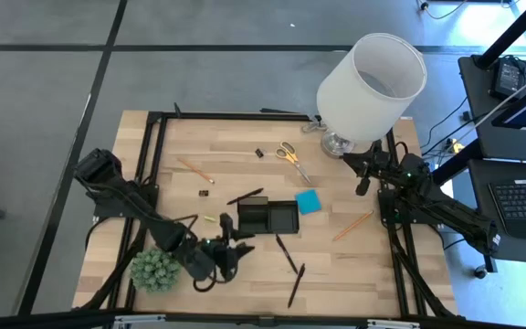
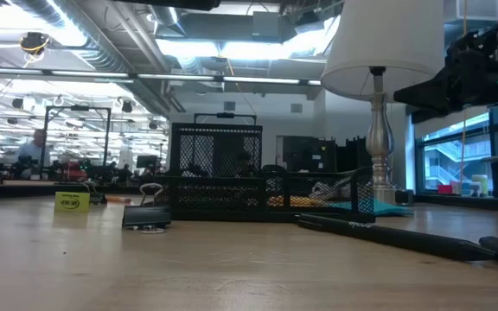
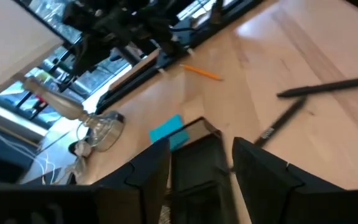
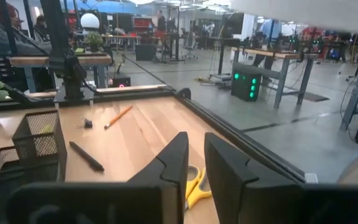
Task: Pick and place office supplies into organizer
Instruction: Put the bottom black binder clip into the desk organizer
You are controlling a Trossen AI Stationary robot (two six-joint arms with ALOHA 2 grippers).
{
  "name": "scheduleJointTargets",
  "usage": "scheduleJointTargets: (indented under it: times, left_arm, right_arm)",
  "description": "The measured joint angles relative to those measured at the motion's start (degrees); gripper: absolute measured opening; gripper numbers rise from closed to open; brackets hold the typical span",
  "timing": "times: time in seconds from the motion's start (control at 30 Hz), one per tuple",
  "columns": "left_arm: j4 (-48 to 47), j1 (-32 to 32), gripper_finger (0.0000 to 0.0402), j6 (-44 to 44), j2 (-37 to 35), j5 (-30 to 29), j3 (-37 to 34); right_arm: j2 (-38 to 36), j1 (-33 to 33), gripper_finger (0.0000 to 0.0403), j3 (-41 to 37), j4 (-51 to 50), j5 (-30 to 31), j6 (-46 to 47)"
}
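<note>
The black mesh organizer (image 1: 268,219) stands mid-table, seen also in the low view as the organizer (image 2: 219,173). Around it lie yellow-handled scissors (image 1: 290,157), a blue pad (image 1: 309,202), orange pencils (image 1: 194,170) (image 1: 352,226), black pens (image 1: 286,253) (image 1: 296,285) (image 1: 245,196) and small black clips (image 1: 258,153) (image 1: 205,193). My left gripper (image 1: 234,249) (image 3: 201,163) is open and empty, just near-left of the organizer (image 3: 197,155). My right gripper (image 1: 363,178) (image 4: 194,158) is open with a narrow gap, raised by the lamp base, the scissors (image 4: 194,180) ahead of its fingers.
A big white lamp (image 1: 370,84) stands at the far right edge, close to my right arm. A green spiky plant ball (image 1: 155,270) sits near the left arm at the near-left corner. A binder clip (image 2: 145,216) lies near the low camera. Bare wood shows at near right.
</note>
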Motion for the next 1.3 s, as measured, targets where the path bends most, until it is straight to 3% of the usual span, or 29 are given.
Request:
scheduleJointTargets:
  times: [0.3,0.6,1.0,1.3]
  left_arm:
    - [-1.6,-0.8,0.0148,0.4,3.4,0.2,0.0]
    - [-2.4,-1.1,0.0145,-5.8,5.6,6.6,0.0]
    - [-6.6,-2.8,0.0143,-12.4,13.2,0.8,0.0]
    - [-6.5,-2.8,0.0143,-17.5,14.1,1.4,0.0]
  right_arm:
    - [0.0,0.0,0.0058,0.0,-0.9,0.0,0.2]
    - [0.0,0.0,0.0058,0.0,-0.8,0.0,2.2]
    - [0.0,0.0,0.0058,0.0,-0.8,-0.1,6.2]
    - [0.0,0.0,0.0058,0.0,-0.8,-0.1,6.2]
